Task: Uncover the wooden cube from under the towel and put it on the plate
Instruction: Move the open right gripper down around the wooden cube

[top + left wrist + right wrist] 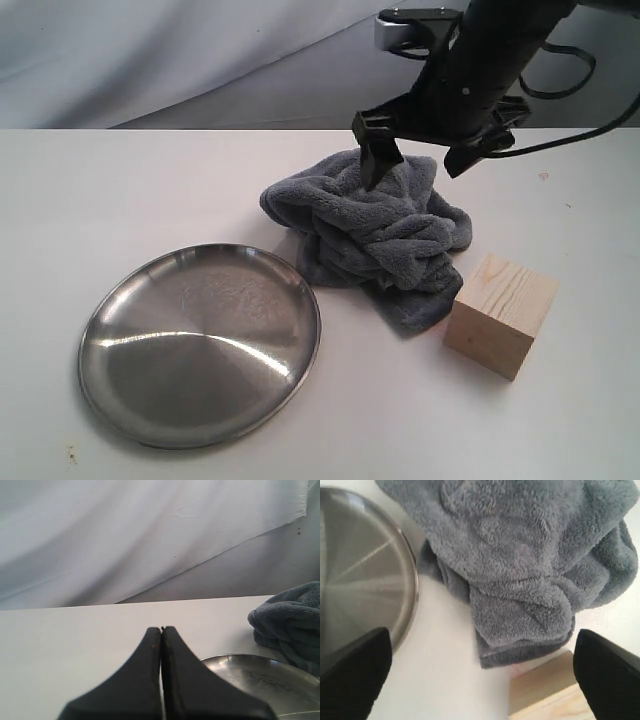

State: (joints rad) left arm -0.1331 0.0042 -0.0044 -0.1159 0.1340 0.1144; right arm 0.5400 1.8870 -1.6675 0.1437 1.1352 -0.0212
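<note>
The pale wooden cube (500,314) (555,692) stands bare on the white table, just right of the crumpled blue-grey towel (375,235) (520,555) (292,622). The steel plate (200,342) (360,580) (265,680) lies to the towel's front left with nothing on it. My right gripper (425,160) (482,672) hangs open above the towel's back part, its fingers (352,672) spread wide and holding nothing. My left gripper (161,629) is shut on nothing, high over the table beside the plate; the exterior view does not show it.
A grey backdrop cloth (150,50) hangs behind the table (100,200). A black cable (570,75) trails at the back right behind the right arm.
</note>
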